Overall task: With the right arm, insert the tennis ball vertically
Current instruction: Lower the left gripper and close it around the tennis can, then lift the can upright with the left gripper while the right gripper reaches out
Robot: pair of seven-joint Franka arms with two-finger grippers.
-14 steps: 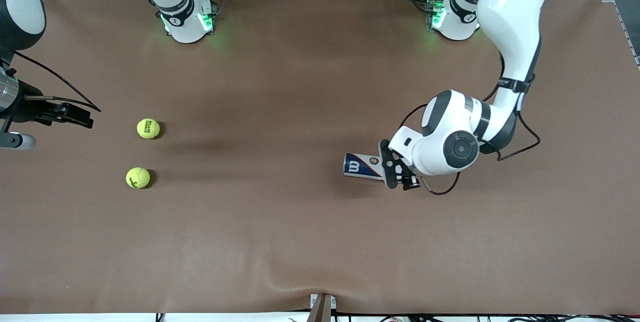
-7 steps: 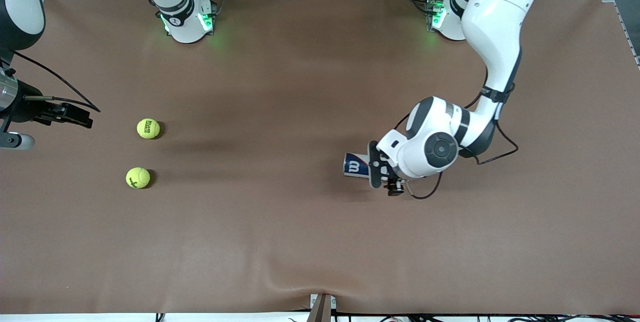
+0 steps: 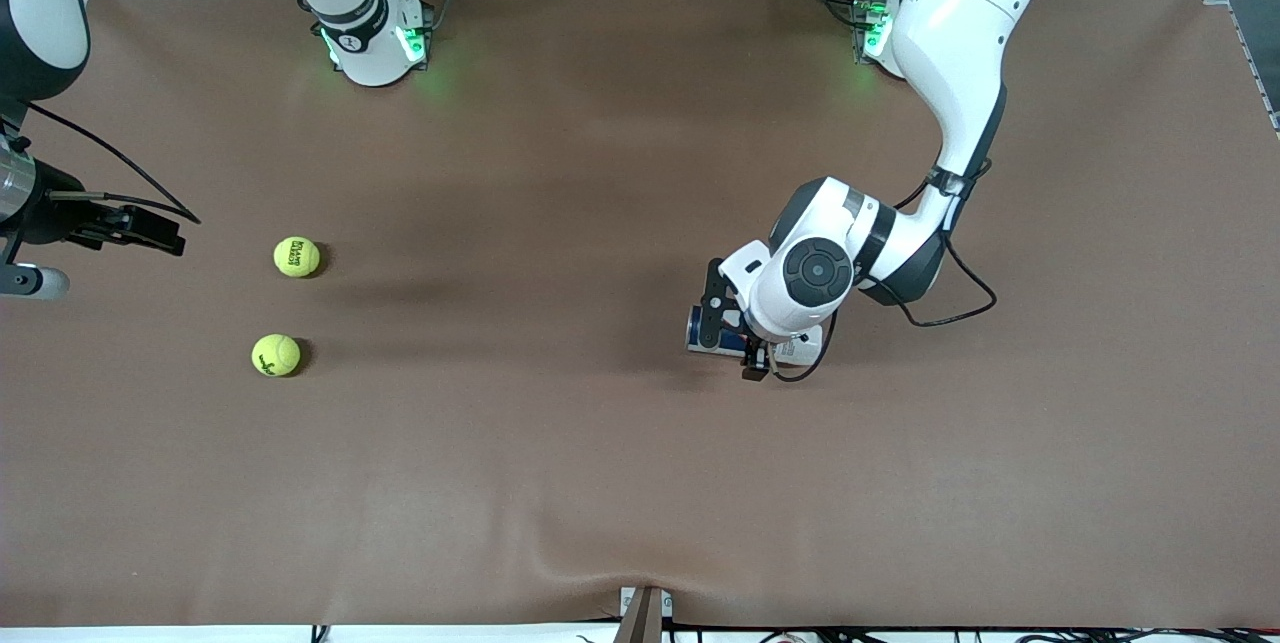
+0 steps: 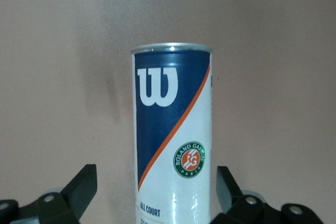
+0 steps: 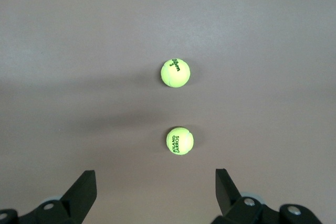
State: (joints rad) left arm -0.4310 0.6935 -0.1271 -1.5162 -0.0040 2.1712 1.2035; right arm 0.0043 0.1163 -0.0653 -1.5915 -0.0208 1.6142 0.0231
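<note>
Two yellow tennis balls lie toward the right arm's end of the table, one (image 3: 297, 257) farther from the front camera than the other (image 3: 275, 355). The right wrist view shows both, the nearer-lying one (image 5: 180, 141) and the other (image 5: 176, 73). My right gripper (image 3: 165, 235) hangs open beside them at the table's end, nothing between its fingers (image 5: 84, 190). A blue and white ball can (image 3: 695, 328) lies on its side mid-table. My left gripper (image 3: 732, 335) is over it, open, with a finger on each side of the can (image 4: 173, 129) and a gap at both.
The brown table (image 3: 560, 483) spreads wide around the balls and the can. Both arm bases (image 3: 372, 43) stand along the edge farthest from the front camera. A small bracket (image 3: 645, 613) sits at the nearest edge.
The left arm has swung toward the right arm's end, bringing its gripper along the can until it covers most of it. The right arm and both balls have stayed put.
</note>
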